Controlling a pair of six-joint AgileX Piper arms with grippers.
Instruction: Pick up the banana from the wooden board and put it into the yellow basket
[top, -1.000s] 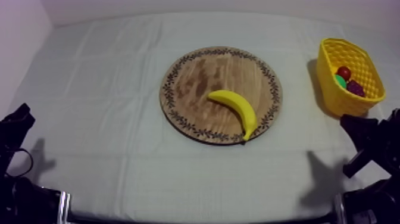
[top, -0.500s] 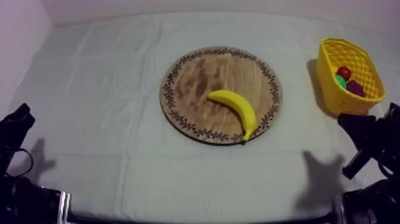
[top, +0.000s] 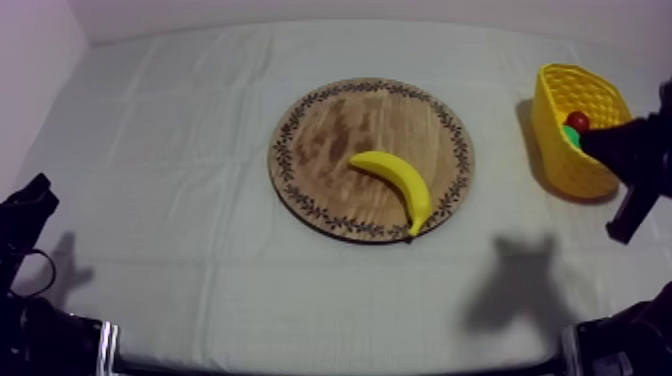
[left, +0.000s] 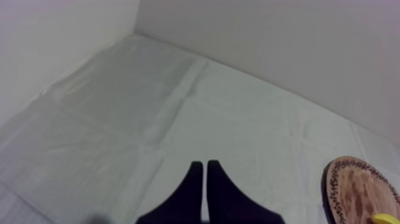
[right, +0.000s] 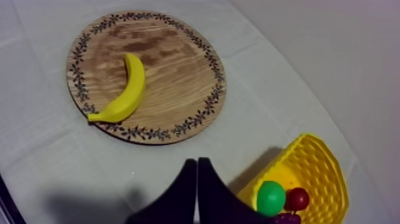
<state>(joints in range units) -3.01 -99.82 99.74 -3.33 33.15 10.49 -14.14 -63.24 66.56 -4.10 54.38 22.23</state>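
Banana (top: 395, 183) lying on wooden board (top: 340, 125) at middle of worktop (top: 180, 150), long axis slanting from board centre toward near right corner. Right end effector (right: 197, 162), fingers together, empty, by yellow basket (top: 556, 140) at right edge: nearer arm, banana toward worktop centre from it. Left end effector (left: 202, 165) likewise together, near left corner.

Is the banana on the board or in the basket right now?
On the board: the banana lies on the wooden board, apart from the yellow basket.

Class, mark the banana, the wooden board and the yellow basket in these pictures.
banana (top: 398, 178): top view, middle of its curved body.
wooden board (top: 330, 135): top view, bare wood beside the banana.
yellow basket (top: 556, 150): top view, outer wall facing the board.
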